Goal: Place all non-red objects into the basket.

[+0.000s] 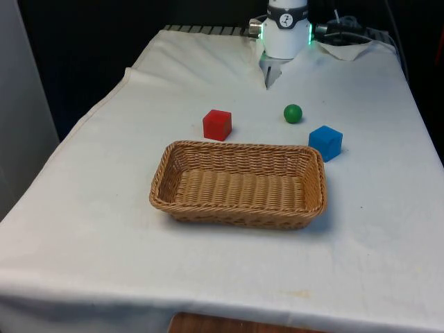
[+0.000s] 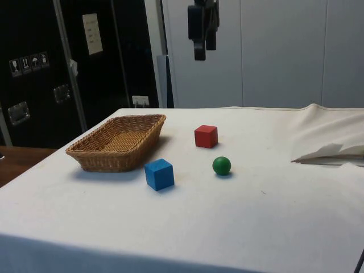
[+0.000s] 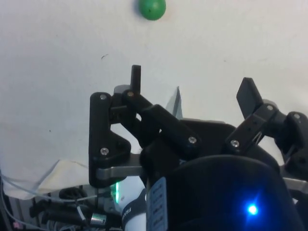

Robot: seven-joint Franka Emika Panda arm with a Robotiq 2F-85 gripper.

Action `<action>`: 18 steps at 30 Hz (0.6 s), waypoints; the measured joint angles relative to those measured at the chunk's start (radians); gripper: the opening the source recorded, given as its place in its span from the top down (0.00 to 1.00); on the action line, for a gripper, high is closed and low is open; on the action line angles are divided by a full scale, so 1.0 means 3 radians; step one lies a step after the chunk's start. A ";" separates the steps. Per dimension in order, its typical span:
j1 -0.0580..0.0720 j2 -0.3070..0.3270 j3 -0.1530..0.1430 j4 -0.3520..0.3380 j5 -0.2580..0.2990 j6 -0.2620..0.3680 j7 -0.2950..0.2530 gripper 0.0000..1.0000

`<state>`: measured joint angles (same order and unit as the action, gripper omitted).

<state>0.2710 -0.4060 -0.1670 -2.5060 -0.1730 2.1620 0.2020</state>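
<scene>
I logged 2 non-red pieces on the white cloth (image 1: 90,229), both outside the basket (image 1: 163,182). The blue cube (image 1: 325,142) sat just beside the basket's far corner on the front view's right, not touching the rim as far as I could tell. The green ball (image 1: 293,114) lay a little farther toward the robot's end of the table, near the cube but apart from it. The red cube (image 1: 217,125) stood beyond the basket's far rim, toward the front view's left of the ball. The wicker basket itself held nothing.

From the side view, the claw (image 2: 202,54) hung high above the table, well clear of all 3 pieces, roughly over the region behind the red cube. From the wrist view, its 2 fingers (image 3: 136,79) stood spread wide apart, gripping nothing, with bare cloth between them; the green ball (image 3: 152,8) showed beyond the fingertips, well apart from them. The blue cube lay farther from the claw than the ball did, nearer the basket.
</scene>
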 measured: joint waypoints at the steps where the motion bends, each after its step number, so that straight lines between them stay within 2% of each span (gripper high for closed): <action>1: 0.0000 0.0017 0.0000 -0.0023 0.0033 0.0027 -0.0010 0.00; 8: 0.0000 0.0043 -0.0010 -0.0110 0.0147 0.0110 -0.0083 0.00; 18: 0.0003 0.0157 0.0000 -0.0310 0.0303 0.0433 -0.0167 0.00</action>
<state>0.2720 -0.3590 -0.1670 -2.5990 -0.0820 2.2920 0.1520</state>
